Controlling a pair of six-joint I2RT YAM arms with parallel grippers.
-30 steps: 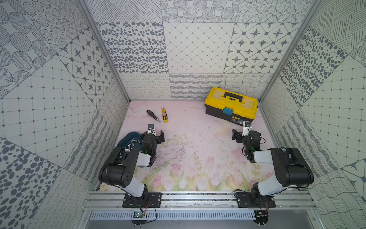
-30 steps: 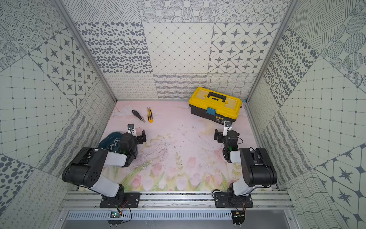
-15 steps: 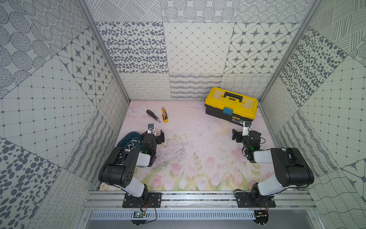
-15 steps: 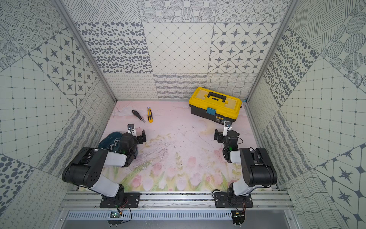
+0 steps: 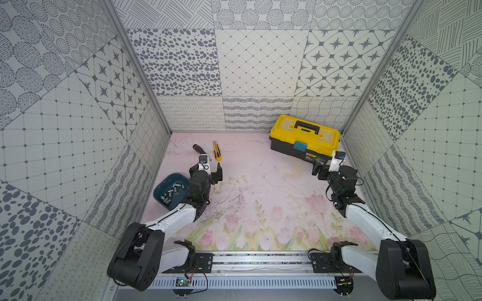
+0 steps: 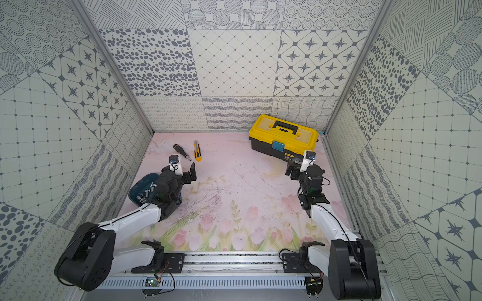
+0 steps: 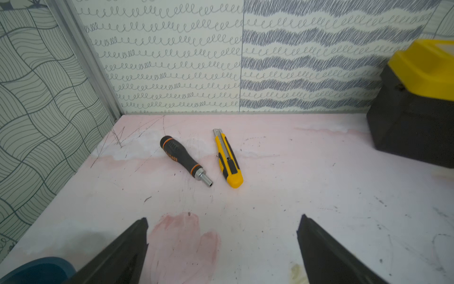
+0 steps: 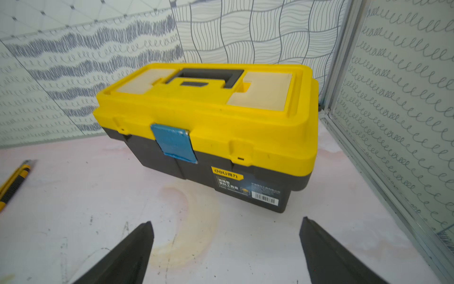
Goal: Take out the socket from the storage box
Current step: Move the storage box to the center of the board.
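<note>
Both grippers have risen: left gripper (image 7: 223,221) and right gripper (image 8: 226,223) stay spread, empty, sockets (image 5: 170,194) untouched in the storage box (image 5: 157,196) beside the left.

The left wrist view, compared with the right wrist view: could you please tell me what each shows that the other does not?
Only the left wrist view shows the black-and-orange driver handle, a corner of the storage box and the open left gripper. Only the right wrist view shows the blue latch and printed label on the toolbox, and the open right gripper. Both show the yellow utility knife, at least part of the toolbox and the pink tabletop.
</note>
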